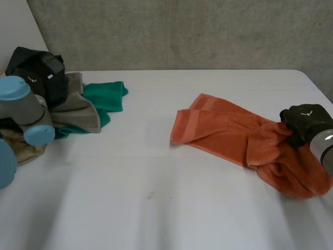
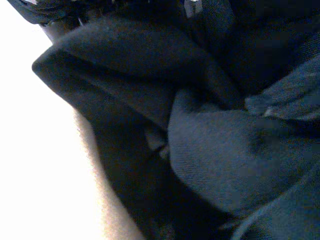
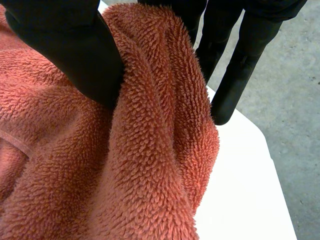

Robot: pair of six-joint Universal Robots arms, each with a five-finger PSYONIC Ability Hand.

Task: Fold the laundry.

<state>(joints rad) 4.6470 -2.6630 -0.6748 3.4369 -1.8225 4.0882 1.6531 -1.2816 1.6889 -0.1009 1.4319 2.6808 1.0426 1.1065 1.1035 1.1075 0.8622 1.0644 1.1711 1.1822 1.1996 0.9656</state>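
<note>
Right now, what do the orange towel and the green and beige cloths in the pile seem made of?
Orange towel: terry, probably cotton; matte, with a looped pile plain where the right hand pinches a fold.
Green cloth: soft and matte, perhaps towelling too; weave too small to tell.
Beige cloth: matte fabric, smoother-looking; fibre unclear.

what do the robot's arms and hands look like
The left arm has rounded grey joints with light-blue caps. The right arm shows a grey wrist segment. The left hand and right hand are black, each with a small white mark. The right hand's fingers are slim and black.
</note>
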